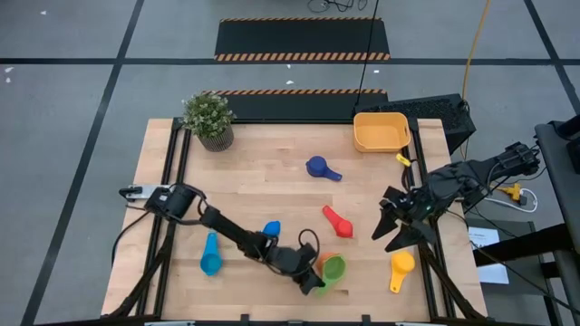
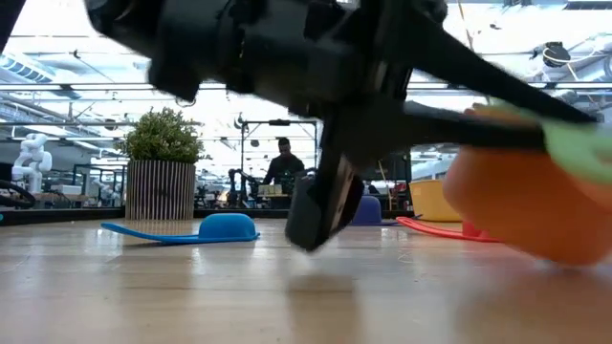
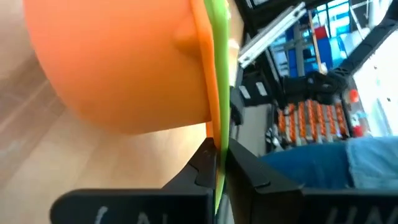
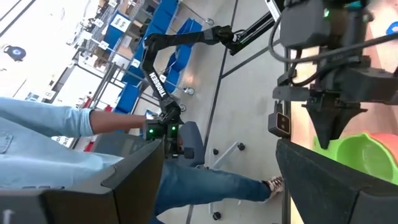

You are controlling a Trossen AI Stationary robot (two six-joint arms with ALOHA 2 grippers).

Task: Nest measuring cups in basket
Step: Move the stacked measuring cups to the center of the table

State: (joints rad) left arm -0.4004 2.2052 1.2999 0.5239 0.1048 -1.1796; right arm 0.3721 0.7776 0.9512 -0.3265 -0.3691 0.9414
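A green measuring cup (image 1: 334, 267) sits nested in an orange one (image 3: 124, 62) near the table's front edge, right of centre. My left gripper (image 1: 315, 279) is shut on their handles. The dark blue (image 1: 319, 167), red (image 1: 337, 220), blue (image 1: 270, 231), teal (image 1: 210, 258) and yellow (image 1: 401, 267) cups lie apart on the wood. The yellow-orange basket (image 1: 381, 132) stands at the far right and holds no cup. My right gripper (image 1: 399, 226) hangs open above the table's right side with nothing between its fingers. My left gripper pinches the flat green handle (image 3: 219, 177) and the orange handle (image 3: 210, 134) lying against it, together between its two fingers (image 3: 249, 174). The fingers come slanting down from the table's left. The nested bowls stick out beyond the fingertips; whether the orange bowl's bottom (image 2: 521, 244) touches the table, I cannot tell.
A potted plant (image 1: 209, 118) stands at the far left corner. The yellow cup lies close to the right of the held pair, the blue cup close to its left. Bare wood lies in the table's middle. A person in jeans (image 4: 205, 186) is off the table's front edge.
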